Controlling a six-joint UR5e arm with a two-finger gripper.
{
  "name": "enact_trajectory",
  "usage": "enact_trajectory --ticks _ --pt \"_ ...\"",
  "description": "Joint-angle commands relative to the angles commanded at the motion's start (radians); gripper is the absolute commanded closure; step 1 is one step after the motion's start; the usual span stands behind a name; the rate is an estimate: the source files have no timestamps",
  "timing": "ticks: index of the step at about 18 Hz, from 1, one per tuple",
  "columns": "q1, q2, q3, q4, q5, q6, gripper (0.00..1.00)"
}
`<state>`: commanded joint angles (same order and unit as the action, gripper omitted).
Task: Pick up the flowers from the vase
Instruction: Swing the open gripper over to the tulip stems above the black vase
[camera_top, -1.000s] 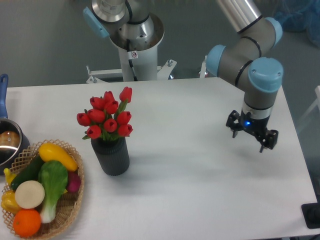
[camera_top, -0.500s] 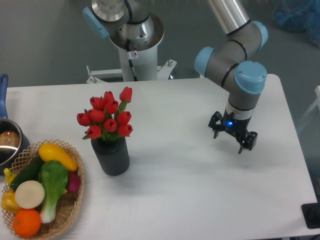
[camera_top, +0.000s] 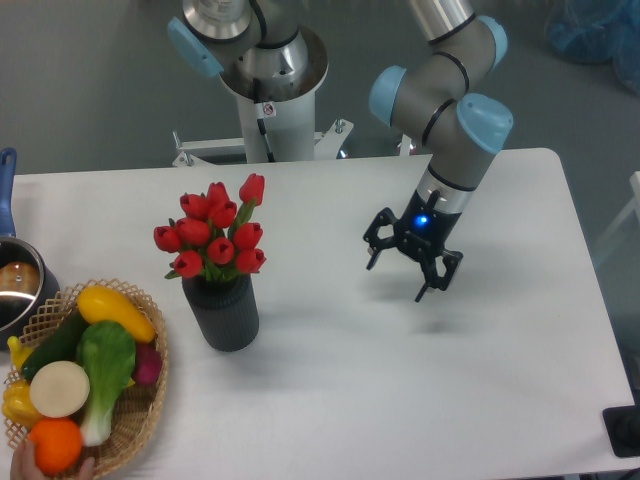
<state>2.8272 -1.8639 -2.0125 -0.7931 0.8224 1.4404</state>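
Leftward from the bench's right edge, the open hand (camera_top: 405, 268) approaches the tulips (camera_top: 215, 233), needing to rise over their vase (camera_top: 226, 314).

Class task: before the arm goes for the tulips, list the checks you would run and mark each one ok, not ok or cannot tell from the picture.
1. Gripper open and empty: ok.
2. Flowers standing in the vase: ok.
3. Vase upright on the table: ok.
4. Table between gripper and flowers free of obstacles: ok.
5. Gripper aligned over the flowers: not ok, it hangs well off to their side.
6. Basket clear of the vase: ok.
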Motion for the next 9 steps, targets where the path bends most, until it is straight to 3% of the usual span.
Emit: enact_trajectory --ticks 9 --pt "-0.031 0.060 0.014 0.002 -0.008 -0.005 0.00"
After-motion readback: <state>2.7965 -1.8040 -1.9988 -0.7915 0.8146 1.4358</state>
